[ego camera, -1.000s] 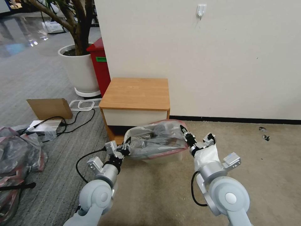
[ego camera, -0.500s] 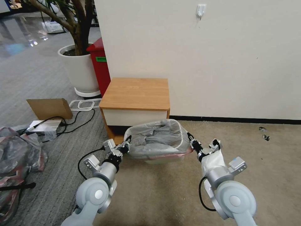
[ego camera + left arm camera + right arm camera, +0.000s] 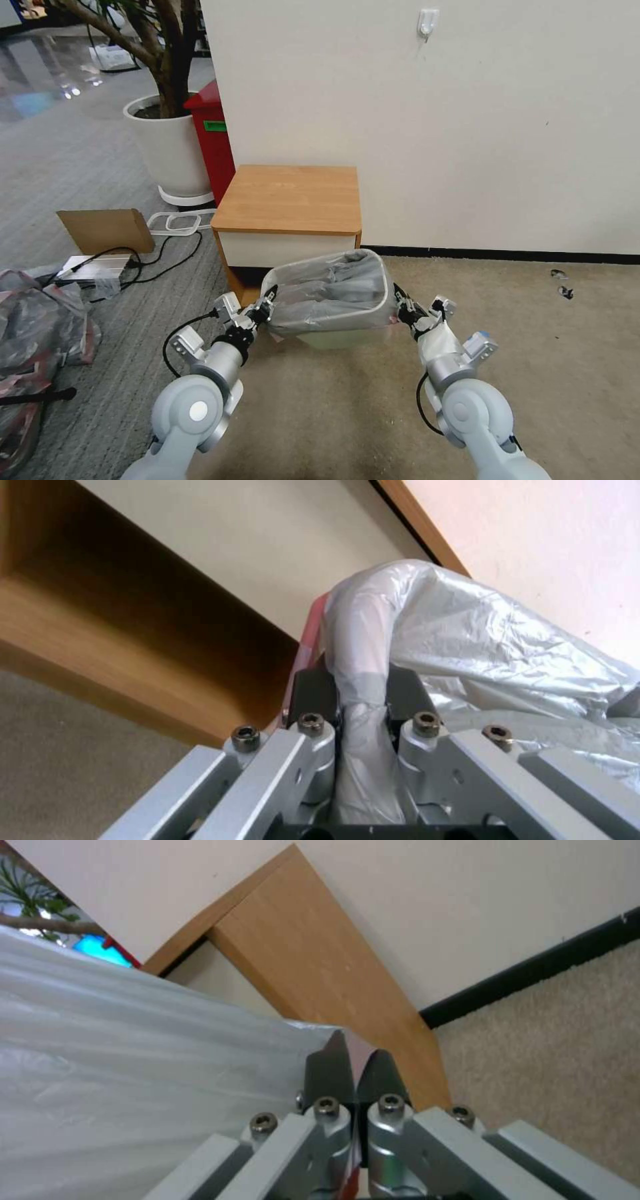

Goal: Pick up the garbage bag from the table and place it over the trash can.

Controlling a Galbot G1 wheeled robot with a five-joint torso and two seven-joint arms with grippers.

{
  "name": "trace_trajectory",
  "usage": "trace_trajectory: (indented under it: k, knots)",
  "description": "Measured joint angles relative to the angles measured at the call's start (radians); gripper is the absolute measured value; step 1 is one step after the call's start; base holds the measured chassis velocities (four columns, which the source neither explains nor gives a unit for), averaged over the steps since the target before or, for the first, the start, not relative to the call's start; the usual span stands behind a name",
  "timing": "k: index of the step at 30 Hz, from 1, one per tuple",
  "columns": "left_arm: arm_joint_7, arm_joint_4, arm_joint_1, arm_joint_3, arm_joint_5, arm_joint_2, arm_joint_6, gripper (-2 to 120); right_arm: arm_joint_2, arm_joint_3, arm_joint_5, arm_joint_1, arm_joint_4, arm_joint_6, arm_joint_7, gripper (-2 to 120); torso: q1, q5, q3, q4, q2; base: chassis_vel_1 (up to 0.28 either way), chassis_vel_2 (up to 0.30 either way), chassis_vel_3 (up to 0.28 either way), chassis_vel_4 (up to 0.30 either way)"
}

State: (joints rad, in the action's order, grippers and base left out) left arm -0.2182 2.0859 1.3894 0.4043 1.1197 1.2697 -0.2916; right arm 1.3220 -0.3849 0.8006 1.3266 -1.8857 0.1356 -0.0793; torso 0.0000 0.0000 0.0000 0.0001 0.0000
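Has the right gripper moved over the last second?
Yes. The right gripper, shut on the garbage bag, has dropped away from the table drawer front, pulling the bag's edge down over the trash can side.

Carpet floor (image 3: 347,413) bears table (image 3: 290,197), trash can (image 3: 333,337).

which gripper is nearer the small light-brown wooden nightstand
Left. The left gripper, shut on the translucent grey garbage bag, sits just in front of the nightstand by its lower left corner. The right gripper pinches the bag's other side, out past the nightstand's right edge.
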Motion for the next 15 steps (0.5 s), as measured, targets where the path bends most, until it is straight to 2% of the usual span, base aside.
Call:
trace_trajectory:
  k: [6,10,13,15]
  knots:
    - [0.005,0.0,-0.001,-0.004,0.0,-0.002,-0.007,7,-0.005,0.002,-0.05,-0.013,0.046,-0.017,0.014,0,0.0,0.0,0.0,0.0,0.0,0.0,0.0,0.0,0.0]
    - [0.006,-0.001,-0.003,-0.005,-0.022,-0.004,-0.007,7,-0.012,-0.003,-0.04,0.003,0.028,-0.014,0.015,0,0.0,0.0001,0.0,-0.0001,0.0,0.0,0.0,0.0,0.0]
    - [0.008,-0.006,-0.004,-0.006,-0.05,-0.008,-0.007,7,-0.017,-0.01,-0.011,0.017,-0.003,-0.001,0.013,8,0.0,-0.0001,0.0,0.0,0.0,0.0,0.0,0.0,0.0]
    - [0.007,-0.006,-0.008,-0.005,-0.062,-0.012,-0.006,7,-0.027,-0.022,0.034,0.046,-0.04,0.017,0.012,20,0.0,0.0,0.0,0.0,0.0,0.0,0.0,0.0,0.0]
